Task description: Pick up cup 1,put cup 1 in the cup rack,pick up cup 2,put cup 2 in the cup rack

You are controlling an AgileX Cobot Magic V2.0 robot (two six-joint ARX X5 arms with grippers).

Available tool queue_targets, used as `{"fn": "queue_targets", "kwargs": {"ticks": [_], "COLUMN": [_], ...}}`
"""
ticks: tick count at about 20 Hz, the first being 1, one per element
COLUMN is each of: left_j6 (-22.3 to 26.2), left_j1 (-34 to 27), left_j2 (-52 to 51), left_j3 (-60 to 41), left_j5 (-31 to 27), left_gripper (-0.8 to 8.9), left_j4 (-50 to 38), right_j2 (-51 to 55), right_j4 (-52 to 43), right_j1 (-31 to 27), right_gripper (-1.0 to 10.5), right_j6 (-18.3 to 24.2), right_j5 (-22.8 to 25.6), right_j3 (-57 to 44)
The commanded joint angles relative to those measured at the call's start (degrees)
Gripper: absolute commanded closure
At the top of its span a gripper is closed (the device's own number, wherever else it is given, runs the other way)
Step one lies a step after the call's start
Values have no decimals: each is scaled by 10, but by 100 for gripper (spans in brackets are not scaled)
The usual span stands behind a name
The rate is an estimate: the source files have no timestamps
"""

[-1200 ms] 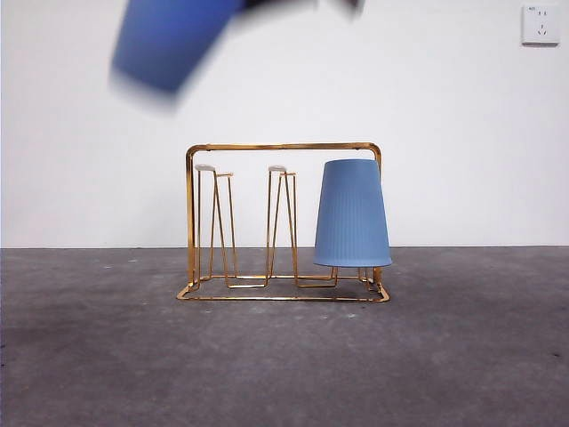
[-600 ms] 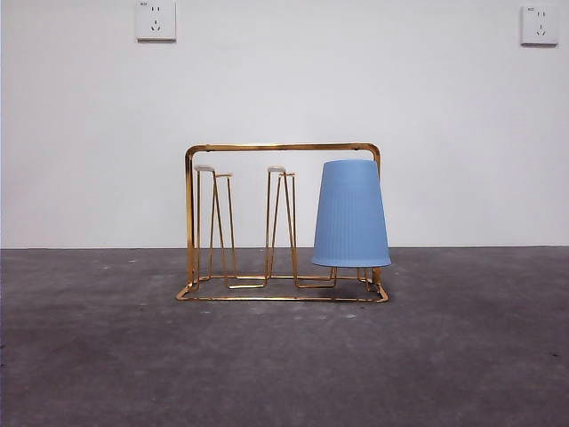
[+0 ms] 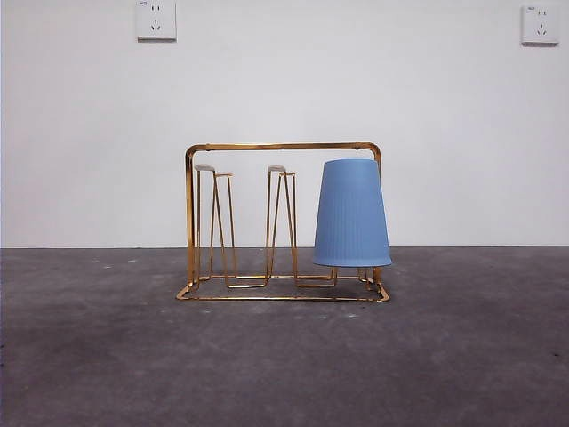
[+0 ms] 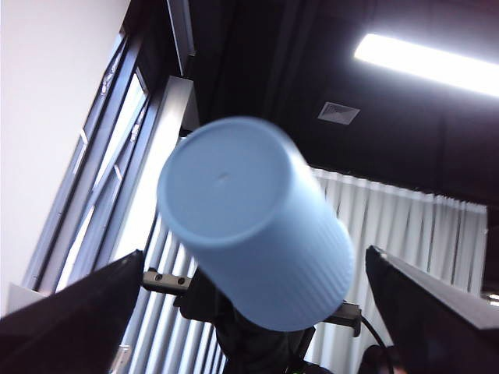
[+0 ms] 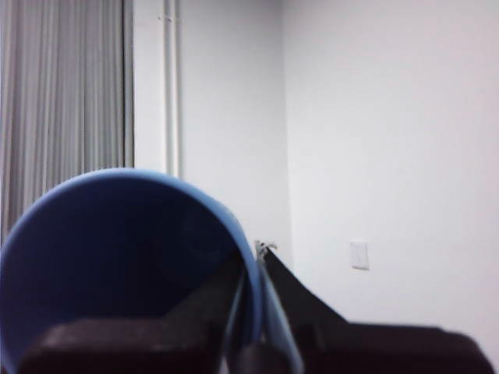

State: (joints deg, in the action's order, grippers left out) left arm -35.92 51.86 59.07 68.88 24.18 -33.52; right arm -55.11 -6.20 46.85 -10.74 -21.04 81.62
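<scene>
**Tabletop** point(image 3: 107, 356): dark grey, matt, scuffed. It carries the rack alone, and no arm shows in the front view.

**Cup rack** point(image 3: 267, 147): gold wire, with an arched handle frame over a rectangular base. It stands upright about midway between the tabletop's left and right edges, toward the far edge. Two pairs of hairpin pegs point(image 3: 218, 222) are bare, at the left and the middle.

**Cup 1** point(image 3: 351, 213): blue, ribbed, tapered. It sits mouth-down over the right-hand peg, with its rim clear of the rack's base. Judged placed.

**Cup 2** point(image 4: 234, 195): same make. It is held in the air, off the tabletop and out of the front view.
- Handling, judged: light thin-walled plastic, stiff enough for a rim pinch but likely to flex or slip under a hard squeeze. The ribs give some purchase.
- Best hold: the rim, one jaw inside and one outside, or across the ribbed wall. Either leaves the mouth free to drop over a peg.

**Right gripper** point(image 5: 253, 269): clamped on the rim of cup 2, with one jaw inside the mouth and one outside.

**Left gripper** point(image 4: 255, 253): jaws spread wide and holding nothing. Its camera looks up at cup 2's closed base. Whether the cup lies between the jaws or beyond them cannot be told.

**Wall sockets** point(image 3: 156, 20): white, two, high on the wall behind.
</scene>
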Motion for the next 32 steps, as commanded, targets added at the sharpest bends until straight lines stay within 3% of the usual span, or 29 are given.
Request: {"fn": "queue_targets", "kwargs": {"ticks": [1, 9, 20, 23, 30, 32], "left_j6": [-16, -45, -46, -46, -45, -45], "left_j1": [6, 10, 10, 10, 10, 10], "left_j2": [16, 42, 43, 43, 45, 45], "left_j3": [-4, -4, -4, -4, -4, -4], "left_j5": [2, -8, -30, -33, -35, -34], "left_gripper": [333, 333, 355, 477, 505, 553], "left_j4": [-33, -130, -156, -158, -163, -169], "right_j2": [2, -18, -48, -55, -69, -74], "right_j4": [-11, -12, -50, -61, -69, -72], "right_j1": [1, 1, 1, 1, 1, 1], "right_gripper": [959, 959, 959, 959, 959, 958], "right_j6": [-4, 4, 2, -2, -4, -9], "right_j5": [-2, -12, -17, -18, -21, -22], "right_j3": [-4, -4, -4, -4, -4, -4]}}
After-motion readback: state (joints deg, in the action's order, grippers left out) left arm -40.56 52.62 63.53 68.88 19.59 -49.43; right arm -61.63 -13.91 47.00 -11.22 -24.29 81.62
